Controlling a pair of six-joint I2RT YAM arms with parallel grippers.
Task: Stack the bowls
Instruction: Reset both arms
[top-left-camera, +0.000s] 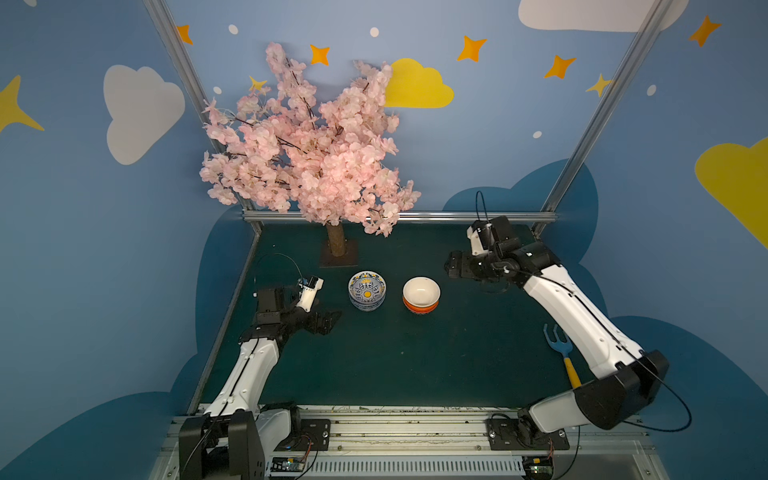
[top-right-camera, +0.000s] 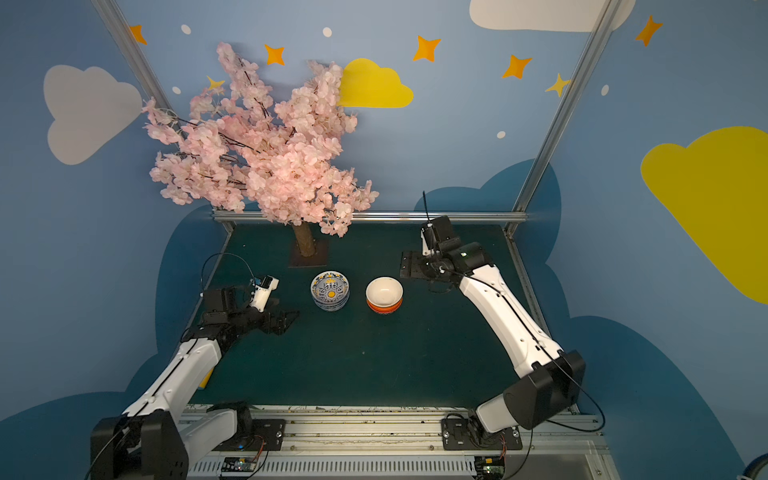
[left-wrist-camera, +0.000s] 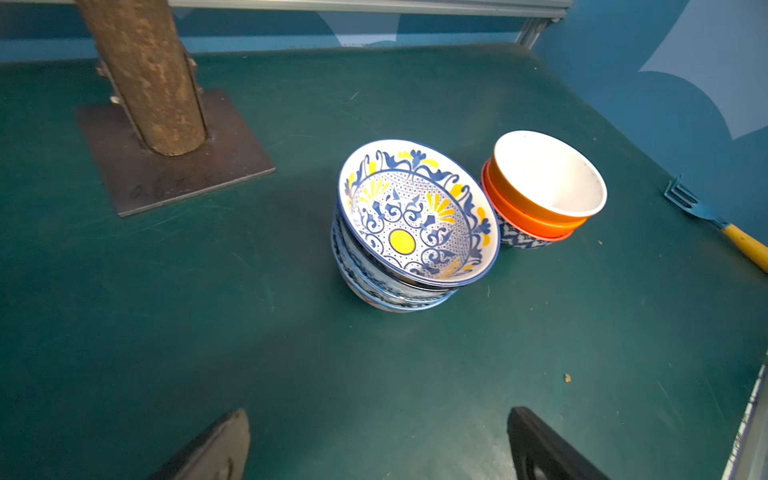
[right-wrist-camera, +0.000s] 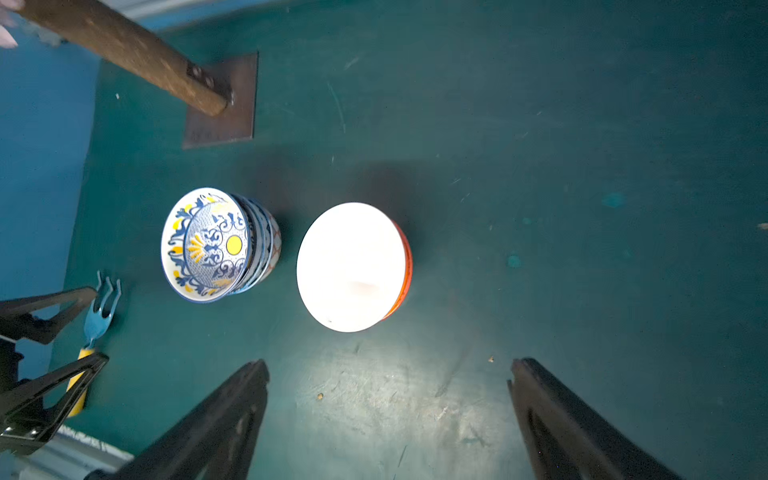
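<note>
The patterned bowl (left-wrist-camera: 415, 216) was white with blue scrolls and yellow petals. The cream bowl (left-wrist-camera: 548, 174) had an orange outside. The worktop (left-wrist-camera: 249, 353) was dark green.

Dim overall; glare whites out the cream bowl (right-wrist-camera: 351, 266); edges bend, fisheye-like

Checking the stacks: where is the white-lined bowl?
In a top view, the white-lined bowl sits atop an orange bowl, just right of the blue patterned stack.
</note>
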